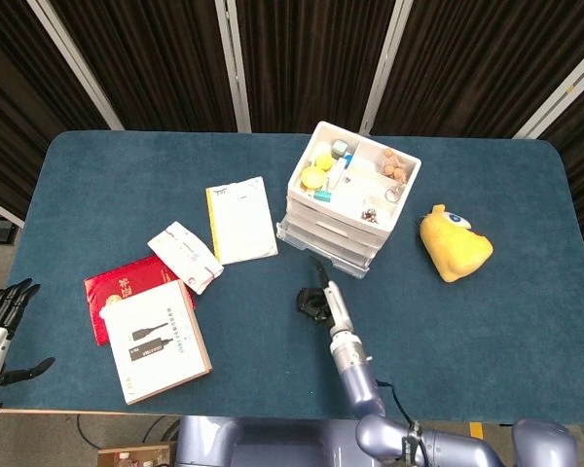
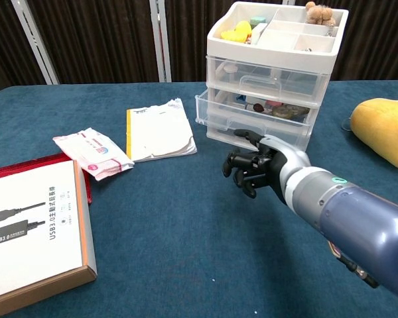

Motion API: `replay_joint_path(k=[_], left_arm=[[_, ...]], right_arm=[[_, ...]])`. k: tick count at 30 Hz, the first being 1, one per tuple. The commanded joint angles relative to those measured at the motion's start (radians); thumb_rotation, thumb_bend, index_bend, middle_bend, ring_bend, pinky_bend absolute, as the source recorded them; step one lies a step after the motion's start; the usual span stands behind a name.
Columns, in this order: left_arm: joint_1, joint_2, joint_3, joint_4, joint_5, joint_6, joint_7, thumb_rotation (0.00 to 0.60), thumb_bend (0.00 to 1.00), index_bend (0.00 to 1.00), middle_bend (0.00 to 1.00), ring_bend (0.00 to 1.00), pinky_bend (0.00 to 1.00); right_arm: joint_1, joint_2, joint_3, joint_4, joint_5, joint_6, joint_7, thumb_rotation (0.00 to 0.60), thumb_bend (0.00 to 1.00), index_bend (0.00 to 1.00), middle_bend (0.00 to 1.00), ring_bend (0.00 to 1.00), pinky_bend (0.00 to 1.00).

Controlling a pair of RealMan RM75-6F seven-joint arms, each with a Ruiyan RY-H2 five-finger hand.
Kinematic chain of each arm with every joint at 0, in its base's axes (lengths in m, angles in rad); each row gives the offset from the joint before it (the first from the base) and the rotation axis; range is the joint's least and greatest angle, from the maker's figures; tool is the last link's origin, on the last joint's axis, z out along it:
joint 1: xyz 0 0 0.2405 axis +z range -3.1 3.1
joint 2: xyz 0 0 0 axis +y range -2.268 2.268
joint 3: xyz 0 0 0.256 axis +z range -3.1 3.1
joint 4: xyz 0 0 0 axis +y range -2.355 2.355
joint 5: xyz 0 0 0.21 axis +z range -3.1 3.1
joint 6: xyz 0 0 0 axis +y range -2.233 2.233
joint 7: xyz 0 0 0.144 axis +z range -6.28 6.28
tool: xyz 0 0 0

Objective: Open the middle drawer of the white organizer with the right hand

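The white organizer (image 1: 352, 199) stands toward the far side of the blue desk (image 1: 487, 321), turned at a slight angle. Its middle drawer (image 2: 252, 111) is pulled part way out, with small items visible inside; the drawers above and below it sit flush. The open top tray holds small yellow, teal and brown items.

The right hand (image 2: 252, 169) hangs above the desk just in front of the organizer, clear of the drawer front. Its fingers (image 2: 242, 173) are curled inward and it holds nothing.

The left hand (image 1: 2, 309) rests off the near left edge of the desk, fingers apart, holding nothing.

A yellow plush toy (image 1: 454, 242) lies right of the organizer. A booklet (image 1: 240, 220), a tissue pack (image 1: 184, 256), a red folder (image 1: 117, 285) and a white box (image 1: 156, 340) lie to the left.
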Motion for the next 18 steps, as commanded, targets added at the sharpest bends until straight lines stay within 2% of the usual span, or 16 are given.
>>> replay_joint_path(k=[1, 4, 8, 11, 14, 18], left_arm=[[0.001, -0.001, -0.001, 0.002, 0.001, 0.003, 0.002, 0.6, 0.02, 0.0, 0.0, 0.0, 0.0], [0.003, -0.003, -0.001, 0.003, 0.002, 0.008, 0.003, 0.6, 0.02, 0.0, 0.0, 0.0, 0.0], [0.004, -0.003, 0.0, 0.0, -0.002, 0.005, 0.002, 0.6, 0.02, 0.0, 0.0, 0.0, 0.0], [0.004, -0.003, -0.002, 0.0, -0.004, 0.006, 0.003, 0.6, 0.02, 0.0, 0.0, 0.0, 0.0], [0.005, -0.004, -0.001, -0.001, -0.004, 0.006, 0.006, 0.6, 0.02, 0.0, 0.0, 0.0, 0.0], [0.004, -0.004, -0.001, -0.002, -0.005, 0.004, 0.006, 0.6, 0.02, 0.0, 0.0, 0.0, 0.0]], right_arm=[[-0.041, 0.025, -0.062, -0.059, -0.097, 0.066, -0.02, 0.6, 0.79, 0.0, 0.71, 0.75, 0.84], [-0.066, 0.054, -0.11, -0.117, -0.203, 0.144, -0.075, 0.6, 0.79, 0.01, 0.71, 0.75, 0.84], [-0.067, 0.09, -0.108, -0.157, -0.202, 0.167, -0.157, 0.6, 0.78, 0.01, 0.71, 0.75, 0.84], [-0.057, 0.126, -0.082, -0.179, -0.137, 0.15, -0.221, 0.6, 0.77, 0.01, 0.71, 0.75, 0.84], [-0.03, 0.186, -0.035, -0.19, -0.015, 0.129, -0.329, 0.6, 0.77, 0.01, 0.71, 0.75, 0.84], [-0.009, 0.22, 0.004, -0.199, 0.074, 0.123, -0.385, 0.6, 0.77, 0.02, 0.71, 0.75, 0.84]])
